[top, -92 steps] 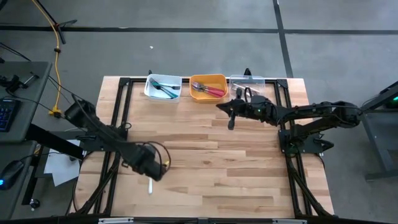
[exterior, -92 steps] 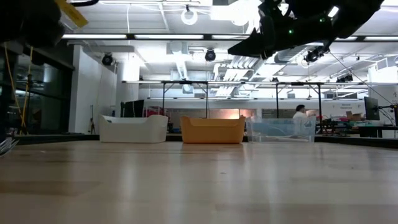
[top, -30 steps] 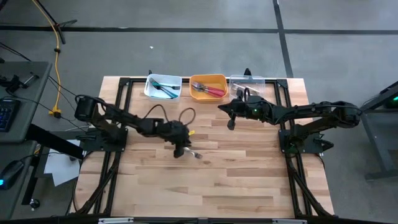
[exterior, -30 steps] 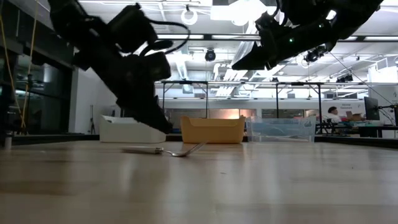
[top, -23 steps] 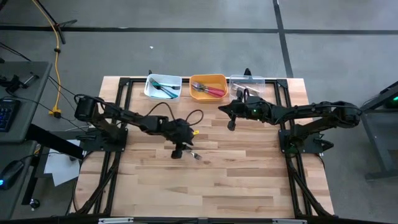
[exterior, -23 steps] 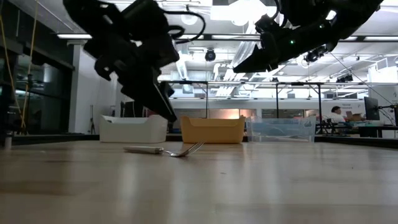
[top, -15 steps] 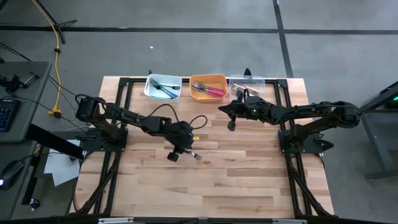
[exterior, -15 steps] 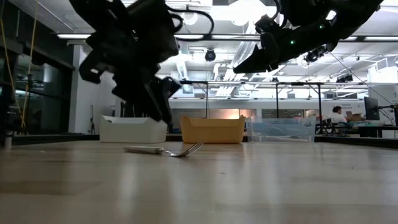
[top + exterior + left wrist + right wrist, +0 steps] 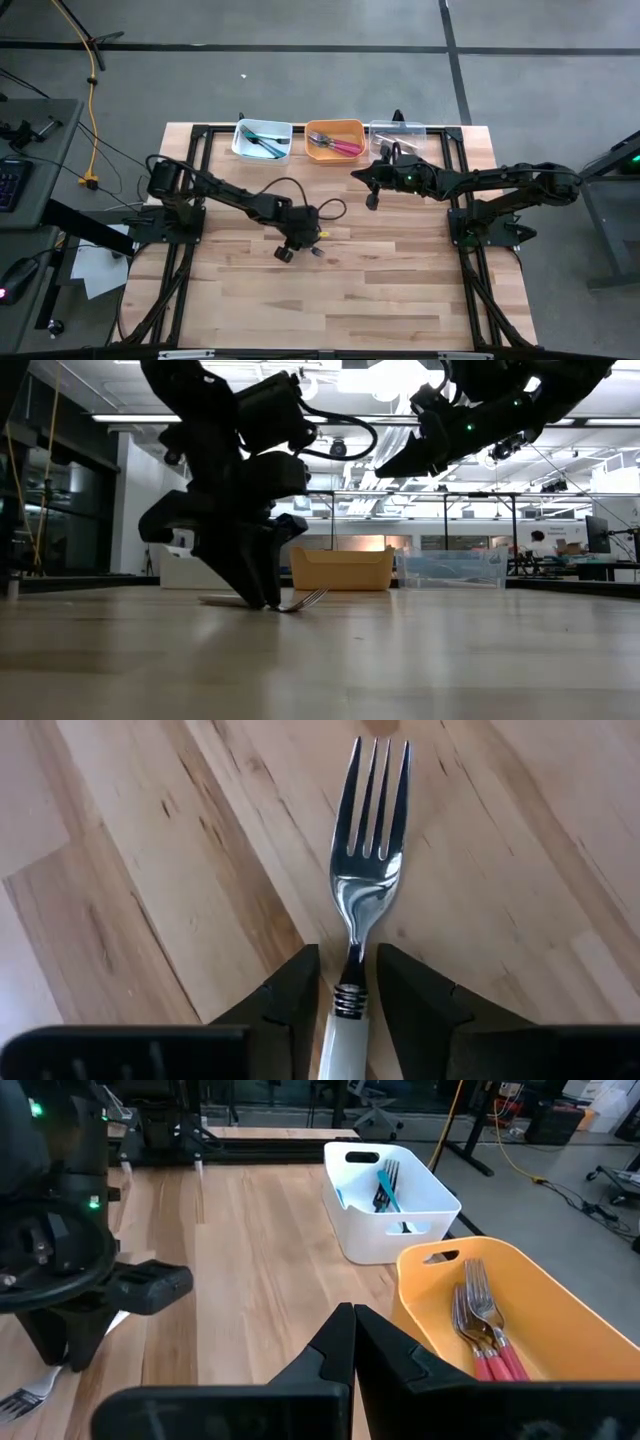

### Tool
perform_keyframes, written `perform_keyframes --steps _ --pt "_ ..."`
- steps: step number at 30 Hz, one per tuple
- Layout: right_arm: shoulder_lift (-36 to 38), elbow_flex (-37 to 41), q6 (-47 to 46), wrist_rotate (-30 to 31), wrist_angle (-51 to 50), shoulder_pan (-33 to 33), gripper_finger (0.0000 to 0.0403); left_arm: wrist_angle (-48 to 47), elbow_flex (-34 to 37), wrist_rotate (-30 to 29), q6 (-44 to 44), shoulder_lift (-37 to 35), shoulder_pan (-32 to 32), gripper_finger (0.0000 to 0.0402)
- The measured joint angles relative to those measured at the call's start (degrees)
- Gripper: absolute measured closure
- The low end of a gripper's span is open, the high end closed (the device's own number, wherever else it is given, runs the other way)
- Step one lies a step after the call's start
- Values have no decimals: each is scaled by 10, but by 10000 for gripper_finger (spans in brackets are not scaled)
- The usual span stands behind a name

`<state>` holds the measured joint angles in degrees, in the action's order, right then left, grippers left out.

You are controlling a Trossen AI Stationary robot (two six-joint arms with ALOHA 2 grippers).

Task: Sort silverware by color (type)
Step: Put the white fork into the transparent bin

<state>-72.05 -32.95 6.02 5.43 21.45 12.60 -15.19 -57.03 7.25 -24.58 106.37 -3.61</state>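
- Along the far edge of the tabletop (image 9: 400, 290) I see three bins in a row: a white bin (image 9: 262, 140) with blue-handled forks (image 9: 385, 1185), an orange bin (image 9: 334, 140) with red-handled forks (image 9: 490, 1355), and a clear bin (image 9: 398, 140).
- Nothing lies between my left arm and the one loose fork (image 9: 366, 870); it lies flat near the middle of the tabletop, tines pointing away from the claw.
- My left claw (image 9: 348, 982) is down at the wood, its fingers (image 9: 290, 995) parted and straddling the fork's neck where the pale handle begins; I can't tell whether they touch it.
- My right claw (image 9: 353, 1342) hangs clenched and holding nothing above the tabletop, in front of the orange and clear bins.
- Only the left wrist view shows the fork between the fingers; from overhead the arm hides most of it.
- The low view shows the tines (image 9: 310, 599) poking out on one side of the left claw and the pale handle on the other.
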Motion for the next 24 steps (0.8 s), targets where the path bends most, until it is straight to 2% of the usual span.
perform_keyframes --steps 8,13,19,24 --pt "0 0 3 1 1 0 402 -39 -11 -5 -32 4 2 392" --pt "0 0 3 3 1 1 402 -39 -7 -1 -24 -13 26 397" --pt "6 -1 -3 4 -33 1 402 -2 11 61 56 -61 90 401" --pt "1 -1 -72 4 -62 -14 402 62 58 94 124 -88 125 401"
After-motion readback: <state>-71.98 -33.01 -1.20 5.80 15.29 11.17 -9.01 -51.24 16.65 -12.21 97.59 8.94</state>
